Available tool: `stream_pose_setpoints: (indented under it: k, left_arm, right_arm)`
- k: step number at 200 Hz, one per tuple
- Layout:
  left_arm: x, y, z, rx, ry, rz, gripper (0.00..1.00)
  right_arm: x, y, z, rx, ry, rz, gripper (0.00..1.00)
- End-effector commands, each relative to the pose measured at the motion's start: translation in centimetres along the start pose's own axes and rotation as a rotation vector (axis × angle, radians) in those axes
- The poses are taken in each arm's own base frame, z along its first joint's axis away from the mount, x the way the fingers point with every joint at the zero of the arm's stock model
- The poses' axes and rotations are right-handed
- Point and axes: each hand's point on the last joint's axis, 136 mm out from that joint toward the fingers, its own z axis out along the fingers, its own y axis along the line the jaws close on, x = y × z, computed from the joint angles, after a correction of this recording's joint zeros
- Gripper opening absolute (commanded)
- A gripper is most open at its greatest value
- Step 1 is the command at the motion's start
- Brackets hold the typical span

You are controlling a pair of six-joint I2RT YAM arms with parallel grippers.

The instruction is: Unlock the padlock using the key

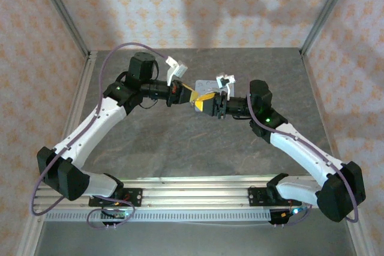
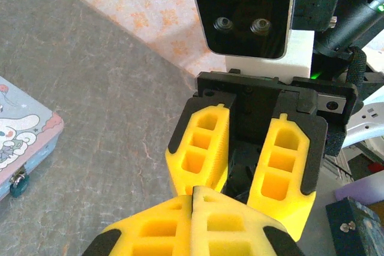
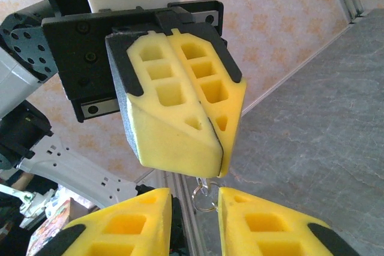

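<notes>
While left end effector (image 3: 219, 169) sits pressed together and right end effector (image 2: 237, 191) apart, floral-papered walls (image 1: 180, 4) enclose the grey table (image 1: 180, 148)

The padlock (image 2: 18, 182) hangs on the tin (image 2: 27, 133), beyond the left claw (image 2: 193, 192).

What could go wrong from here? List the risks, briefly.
1. The metal ring hangs from the very tip of the left gripper, jaws shut, at the open jaws of the right gripper; a mistimed handover could drop it.
2. The padlock on the tin looks tiny; the unheld tin may slide under a push.
</notes>
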Motion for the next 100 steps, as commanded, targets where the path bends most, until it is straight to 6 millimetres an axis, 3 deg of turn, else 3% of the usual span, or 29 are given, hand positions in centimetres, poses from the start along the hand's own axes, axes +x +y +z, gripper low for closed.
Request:
stream_pose_setpoints:
  k: [1, 100]
  left_arm:
    - [-0.8, -1.2, -0.6, 0.031, -0.037, 0.023, 0.00]
    - [-1.5, -1.6, -0.6, 0.058, -0.052, 0.011, 0.00]
  right_arm:
    - [-1.0, 1.4, -0.1, -0.047, -0.025, -0.052, 0.32]
    - [-1.3, 1.9, 0.9, -0.076, -0.002, -0.073, 0.34]
